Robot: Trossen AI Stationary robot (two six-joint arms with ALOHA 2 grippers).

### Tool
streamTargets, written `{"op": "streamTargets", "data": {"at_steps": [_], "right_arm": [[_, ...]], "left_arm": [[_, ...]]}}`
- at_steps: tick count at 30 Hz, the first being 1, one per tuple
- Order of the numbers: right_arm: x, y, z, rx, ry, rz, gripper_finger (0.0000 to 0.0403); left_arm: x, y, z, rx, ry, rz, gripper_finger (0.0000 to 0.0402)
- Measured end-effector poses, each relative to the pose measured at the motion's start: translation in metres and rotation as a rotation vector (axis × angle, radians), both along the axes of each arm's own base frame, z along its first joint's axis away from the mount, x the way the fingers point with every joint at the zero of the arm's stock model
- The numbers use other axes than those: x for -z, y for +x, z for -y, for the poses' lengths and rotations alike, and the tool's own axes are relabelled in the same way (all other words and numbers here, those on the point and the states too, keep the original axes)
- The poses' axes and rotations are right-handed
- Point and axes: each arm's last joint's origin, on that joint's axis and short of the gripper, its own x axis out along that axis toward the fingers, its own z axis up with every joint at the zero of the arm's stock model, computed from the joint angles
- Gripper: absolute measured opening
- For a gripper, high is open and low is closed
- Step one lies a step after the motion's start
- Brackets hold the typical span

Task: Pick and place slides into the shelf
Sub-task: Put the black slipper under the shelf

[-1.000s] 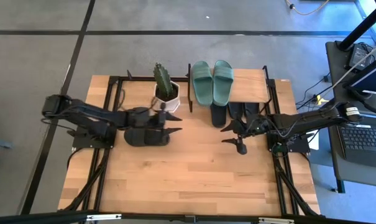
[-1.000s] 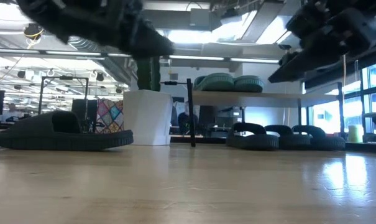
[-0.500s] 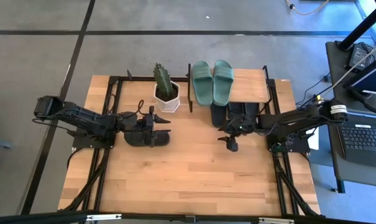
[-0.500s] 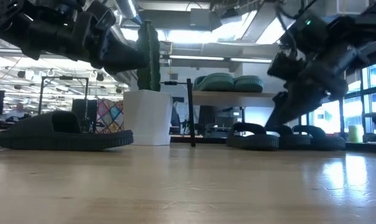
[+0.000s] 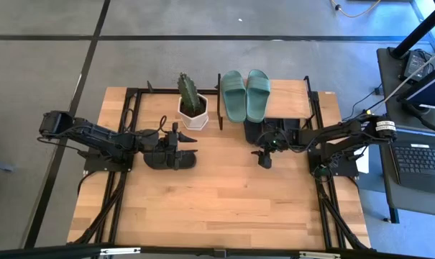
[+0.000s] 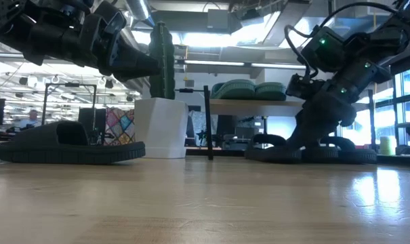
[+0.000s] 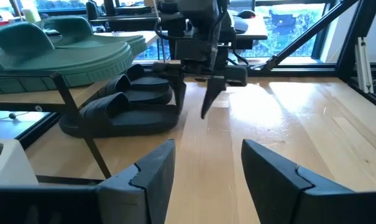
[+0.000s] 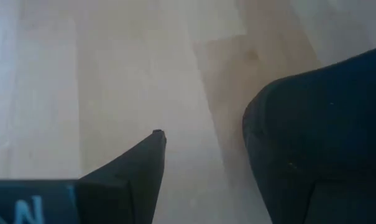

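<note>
The sage-green pair (image 5: 246,95) lies on the shelf's light top board (image 5: 290,98). Three black slides (image 5: 273,129) rest on the tabletop under that board. A further black slide (image 5: 170,160) lies sole down on the table's left half. My left gripper (image 5: 190,144) hangs part open well above that slide; its own view looks toward the shelf between its fingers (image 7: 206,165). My right gripper (image 5: 263,156) points steeply down at the near ends of the slides under the shelf, open, fingertips close to the table (image 6: 301,141). My right gripper stands fingers down at the near end of a black slide (image 8: 312,149), with one fingertip (image 8: 155,140) over bare wood beside it. I cannot tell whether either finger touches the slide.
A cactus in a white pot (image 5: 192,111) stands just left of the shelf's black post (image 6: 207,122) and right beside my left gripper. The near half of the wooden tabletop (image 5: 224,208) holds nothing. A laptop (image 5: 422,164) sits off the table's right edge.
My right gripper has tipped from nearly level to fingers down, dropped toward the table and shifted a little toward the shelf, ending at the black slides' near ends. My left gripper drew back slightly toward the table's left, then held still above its slide. No slide has moved.
</note>
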Motion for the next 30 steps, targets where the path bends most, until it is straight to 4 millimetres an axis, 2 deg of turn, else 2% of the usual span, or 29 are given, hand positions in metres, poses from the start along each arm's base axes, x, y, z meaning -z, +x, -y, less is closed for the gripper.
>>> {"op": "streamTargets", "data": {"at_steps": [12,24,30], "right_arm": [[-0.001,-0.002,0.018,0.045,-0.041,0.007,0.0227],[-0.002,-0.003,0.022,0.041,-0.033,0.019,0.0227],[-0.022,0.01,0.016,-0.099,0.086,0.113,0.0227]], "left_arm": [[0.0,0.0,0.0,0.0,0.004,-0.002,0.0176],[0.0,0.0,0.0,0.0,0.002,-0.002,0.0176],[0.0,0.0,0.0,-0.001,-0.005,-0.001,0.0176]]}}
